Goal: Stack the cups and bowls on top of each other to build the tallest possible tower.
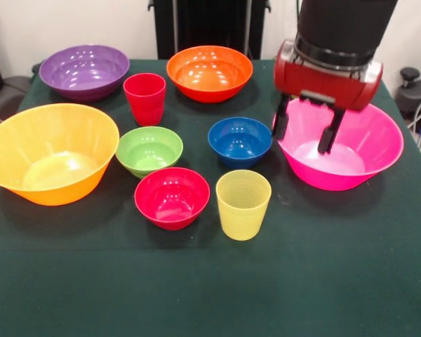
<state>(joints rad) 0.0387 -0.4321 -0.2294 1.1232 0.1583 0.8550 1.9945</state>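
Note:
The yellow cup [243, 203] stands upright at the front centre of the table. The red cup [144, 97] stands upright further back on the left. The small blue bowl [239, 141], small red bowl [171, 197] and small green bowl [149, 150] sit apart in the middle. The purple bowl [84, 71] and orange bowl [209, 72] are at the back. The large orange-yellow bowl [50, 152] is at the left, the large pink bowl [342, 144] at the right. My gripper [304, 131] hangs open and empty over the pink bowl's left side. No tower stands.
Everything rests on a dark green tablecloth [210, 281]. The robot's black pedestal [209, 24] stands behind the orange bowl. Black equipment [415, 95] sits off the table's right edge.

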